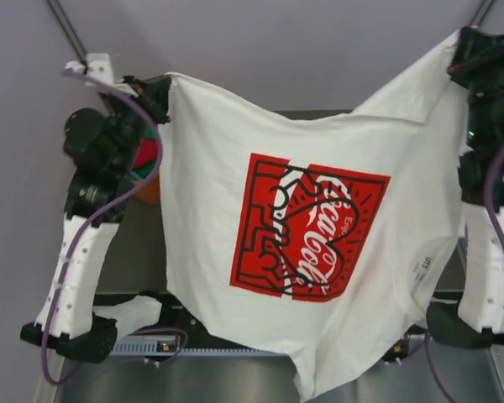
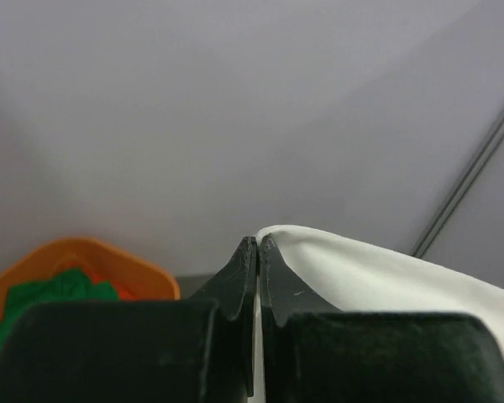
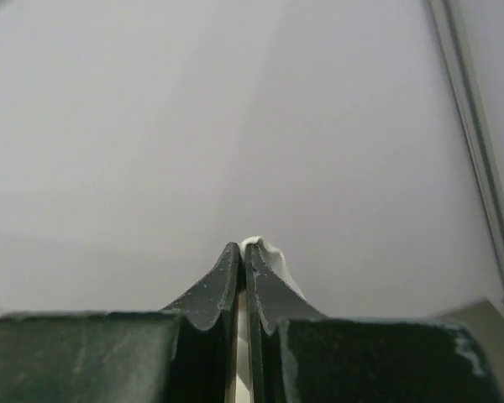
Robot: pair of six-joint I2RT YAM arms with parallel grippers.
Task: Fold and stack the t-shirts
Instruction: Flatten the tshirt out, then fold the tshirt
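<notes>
A white t-shirt (image 1: 227, 176) with a red rectangular chest print (image 1: 307, 227) hangs spread in the air between my two arms, high above the table. My left gripper (image 1: 160, 96) is shut on its upper left corner; the left wrist view shows white cloth (image 2: 378, 277) pinched between the closed fingers at my left gripper (image 2: 259, 243). My right gripper (image 1: 462, 46) is shut on the upper right corner, and a bit of white cloth (image 3: 265, 249) pokes out past my right gripper (image 3: 241, 248). Green and red shirts (image 2: 59, 290) lie in the basket.
An orange plastic basket (image 2: 134, 269) sits below the left arm, partly hidden by it in the top view (image 1: 149, 189). The hanging shirt covers most of the dark table (image 1: 134, 252). Grey poles (image 1: 67, 29) stand at the back corners.
</notes>
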